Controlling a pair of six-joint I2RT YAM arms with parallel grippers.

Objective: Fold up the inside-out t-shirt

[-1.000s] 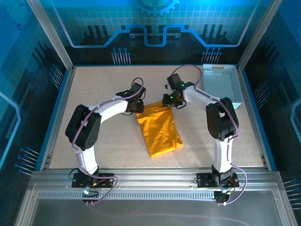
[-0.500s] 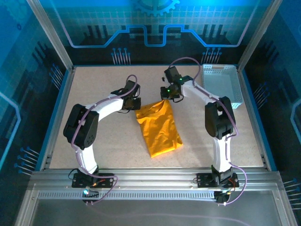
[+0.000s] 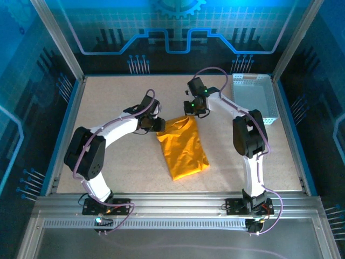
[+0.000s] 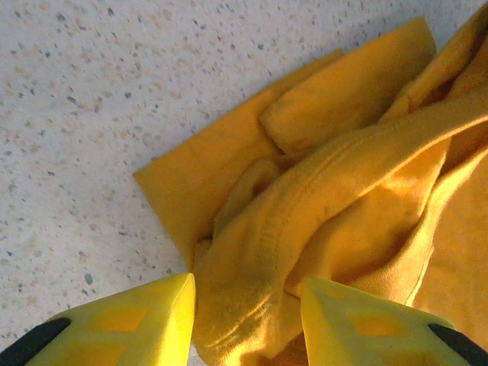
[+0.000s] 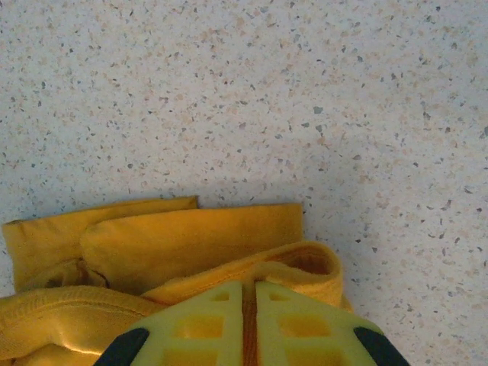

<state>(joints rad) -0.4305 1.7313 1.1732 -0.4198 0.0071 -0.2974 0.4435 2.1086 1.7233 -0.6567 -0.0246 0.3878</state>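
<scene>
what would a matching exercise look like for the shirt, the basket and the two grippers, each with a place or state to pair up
Things:
1. t-shirt
2. basket
3. left gripper
4. right gripper

Places or states:
A. far right corner of the table
B. jaws apart, cloth between them
C. shut on a fold of cloth
D. lying bunched between the two arms

Pairs: 1-D, 2-A, 3-B, 4-C

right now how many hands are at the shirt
2: the left hand straddles bunched cloth at the shirt's far-left corner; the right hand pinches its far-right edge.
</scene>
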